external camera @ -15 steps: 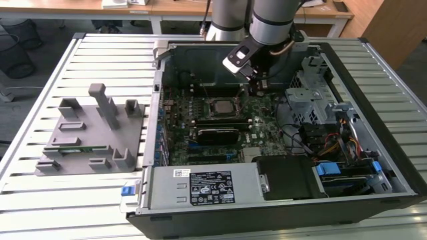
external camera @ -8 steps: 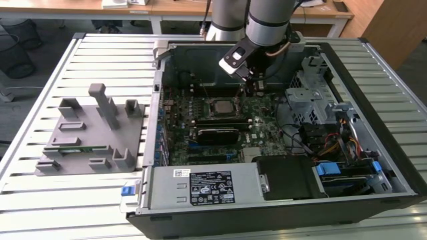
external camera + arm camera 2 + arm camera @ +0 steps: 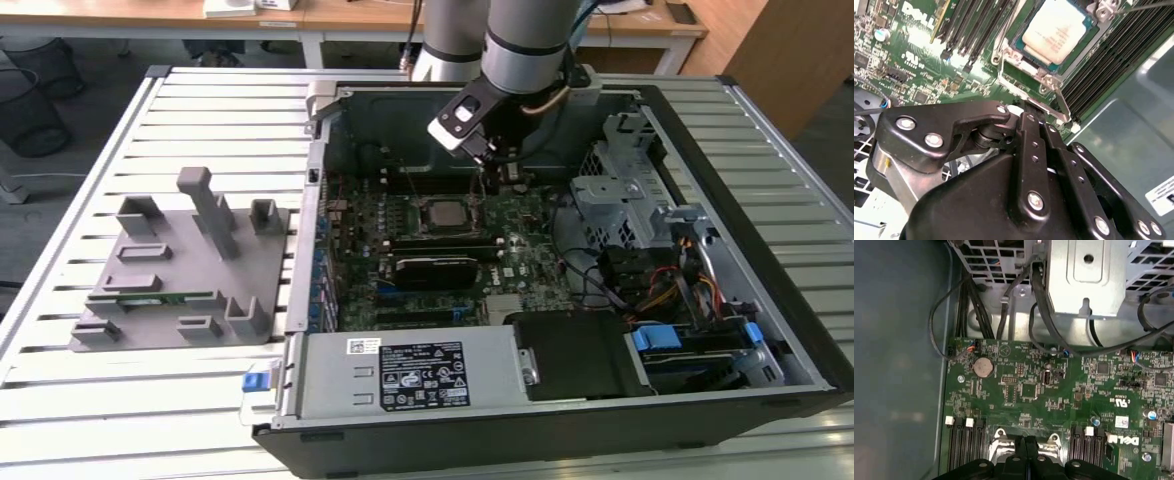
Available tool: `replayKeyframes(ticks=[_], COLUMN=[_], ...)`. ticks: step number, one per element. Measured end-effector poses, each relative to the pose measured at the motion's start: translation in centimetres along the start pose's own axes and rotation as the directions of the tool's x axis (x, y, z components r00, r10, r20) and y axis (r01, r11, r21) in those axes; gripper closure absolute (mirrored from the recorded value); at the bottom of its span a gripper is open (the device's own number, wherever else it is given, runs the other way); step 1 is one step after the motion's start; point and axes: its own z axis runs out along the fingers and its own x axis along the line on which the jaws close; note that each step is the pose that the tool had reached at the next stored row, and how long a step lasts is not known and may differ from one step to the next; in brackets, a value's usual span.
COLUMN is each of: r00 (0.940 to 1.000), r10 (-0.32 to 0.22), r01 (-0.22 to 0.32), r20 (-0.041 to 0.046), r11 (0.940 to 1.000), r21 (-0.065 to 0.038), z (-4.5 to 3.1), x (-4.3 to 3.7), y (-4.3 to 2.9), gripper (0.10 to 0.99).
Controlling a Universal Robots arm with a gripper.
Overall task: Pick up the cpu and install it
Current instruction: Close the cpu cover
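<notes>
Over on the slatted desk (image 3: 200, 120), in the exterior view, an open computer case (image 3: 561, 440) lies with its green motherboard (image 3: 534, 250) facing up. The arm (image 3: 527, 40) reaches down into it. The tool (image 3: 505, 178) hangs low over the board, near the cpu (image 3: 441, 212), which sits flat in its socket around the board's middle. A grey moulded holder (image 3: 187, 270) stands on the desk toward the exterior view's left, beside the case.

In the second wrist view the cpu (image 3: 1056, 29) lies seated in the socket, with a metal frame (image 3: 1049, 82) along its edge and black memory slots (image 3: 979, 25) alongside. The tool (image 3: 1035, 116) has its black fingers (image 3: 1026, 145) pressed together, nothing between them, the tips just beside that frame.

In the first wrist view the tool (image 3: 1026, 442) again shows its tips meeting, close over the socket's metal. Beyond it on the board sit a coin battery (image 3: 984, 367) and, past the board's edge, a grey drive cage (image 3: 1089, 275).
</notes>
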Motion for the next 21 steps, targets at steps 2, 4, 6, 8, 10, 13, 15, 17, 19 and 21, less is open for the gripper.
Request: replayKeyframes(ticks=[2, 4, 6, 8, 10, 13, 15, 17, 19, 21], r00=[1.0, 1.0, 1.0, 1.0, 1.0, 1.0, 1.0, 1.0, 1.0, 1.0], r10=[0.0, 0.0, 0.0, 0.0, 0.0, 0.0, 0.0, 0.0, 0.0, 0.0], r01=[0.0, 0.0, 0.0, 0.0, 0.0, 0.0, 0.0, 0.0, 0.0, 0.0], r20=[0.0, 0.0, 0.0001, -0.0001, 0.0, 0.0001, 0.0, -0.0002, -0.0001, -0.0001], r11=[1.0, 1.0, 1.0, 1.0, 1.0, 1.0, 1.0, 1.0, 1.0, 1.0], r21=[0.0, 0.0, 0.0, 0.0, 0.0, 0.0, 0.0, 0.0, 0.0, 0.0], z=[0.04, 0.09, 0.13, 0.18, 0.23, 0.33, 0.39, 0.45, 0.47, 0.48], x=[0.02, 0.03, 0.05, 0.07, 0.09, 0.14, 0.18, 0.22, 0.25, 0.27], y=[-0.32, -0.63, -0.94, -1.32, -1.8, -2.77, -3.44, -4.02, -4.52, -4.88], gripper=[0.973, 0.973, 0.973, 0.973, 0.973, 0.973, 0.973, 0.973, 0.973, 0.973])
